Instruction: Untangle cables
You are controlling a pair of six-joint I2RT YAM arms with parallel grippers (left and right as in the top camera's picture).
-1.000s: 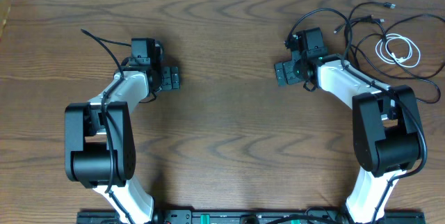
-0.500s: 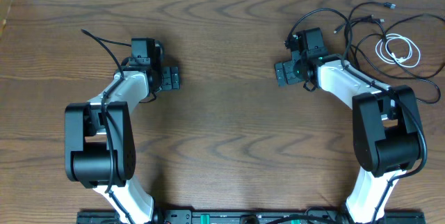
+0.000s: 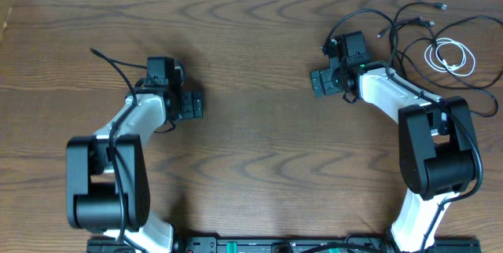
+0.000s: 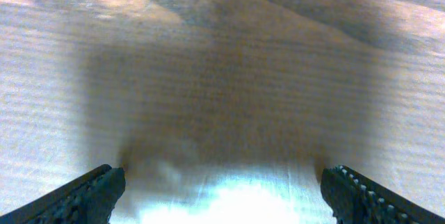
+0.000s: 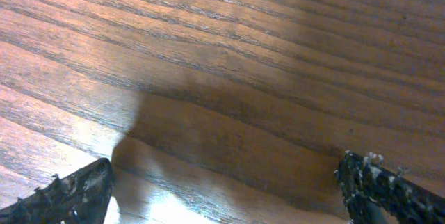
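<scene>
Left wrist view: left pincer (image 4: 222, 186) is spread wide, with only the blurred wood of the table (image 4: 222, 57) between its fingertips and no cord in reach.
Right wrist view: right pincer (image 5: 222, 172) is just as wide and empty, low over bare grain, with a shadow just ahead of it.
Pincer headings: seen from overhead, both point inward at the table's middle, facing each other and well apart. This is probably a ready pose, opened for a first grab.
Black cables (image 3: 397, 23): these lie behind the right pincer and out to its right, farther from the robot. One loop arcs just beside that wrist; the others cross each other farther out.
White cable (image 3: 451, 62): it is coiled farther to the right pincer's right, with black strands running round it, so not yet freed by my reading.
Left pincer's share: it is well apart from every cord.
Next move, as a judgement: the right arm is nearer but faces away from the heap, so it must turn toward it.
</scene>
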